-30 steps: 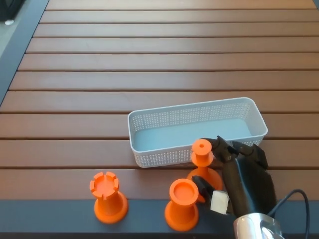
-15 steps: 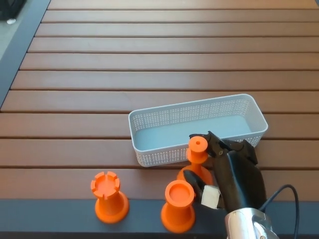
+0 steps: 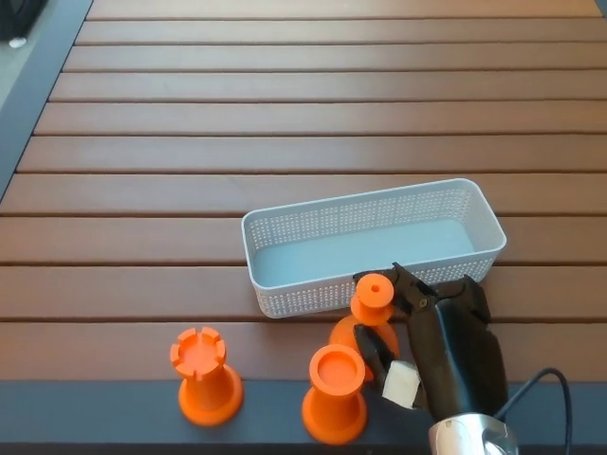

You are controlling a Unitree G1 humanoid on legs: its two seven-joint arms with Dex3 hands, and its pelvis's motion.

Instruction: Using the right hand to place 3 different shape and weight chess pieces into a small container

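Three orange chess pieces stand near the table's front edge. A rook-like piece (image 3: 204,377) with a notched top is at the left. A piece with a round cupped top (image 3: 334,391) is in the middle. A pawn-like piece (image 3: 371,311) stands just right of it, and my right hand (image 3: 432,336) is shut on it, fingers and thumb around its stem. The white perforated container (image 3: 275,230) lies behind them, with nothing in it. My left hand does not show.
The table is made of brown wooden slats (image 3: 285,114) with a dark front rim (image 3: 114,417). A grey cable (image 3: 545,384) loops beside my right wrist. At the far left is the table's dark side edge (image 3: 38,76).
My right hand has shifted left with the pawn-like piece, which now stands closer to the cupped piece and the container's front wall.
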